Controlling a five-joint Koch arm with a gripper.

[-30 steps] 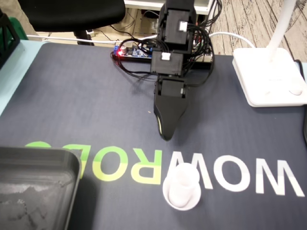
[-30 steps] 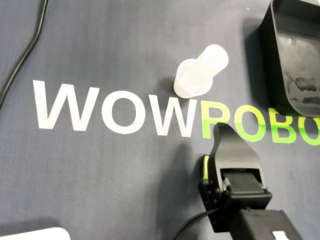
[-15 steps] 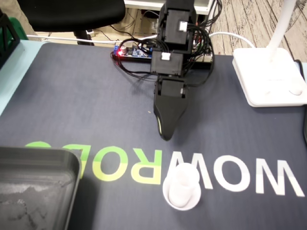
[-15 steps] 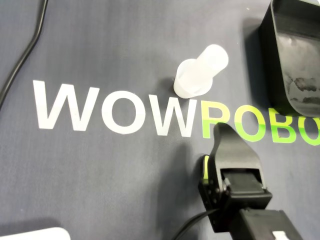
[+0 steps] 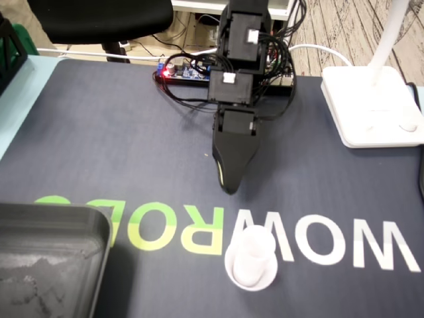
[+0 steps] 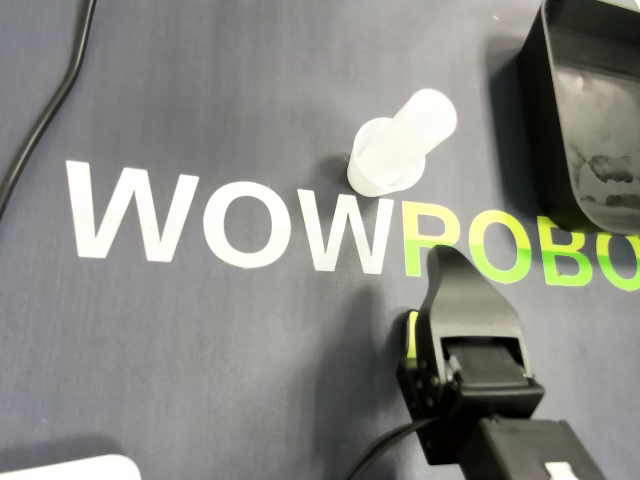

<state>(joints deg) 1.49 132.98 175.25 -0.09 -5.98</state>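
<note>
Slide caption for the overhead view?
Gripper pointing at a small white container standing on the WOWROBO mat, black tray at right.

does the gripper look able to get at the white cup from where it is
Probably yes: the gripper points at the white cup, only bare mat lies between them, and the black tray sits off to one side.

My counter (image 5: 12, 109), under a dark mat (image 5: 119, 146) lettered WOWROBO.
On the mat, in the fixed view: a white cup (image 5: 251, 265) upright on the lettering, a black tray (image 5: 46, 265) lower left, a white lamp base (image 5: 371, 106) upper right.
</note>
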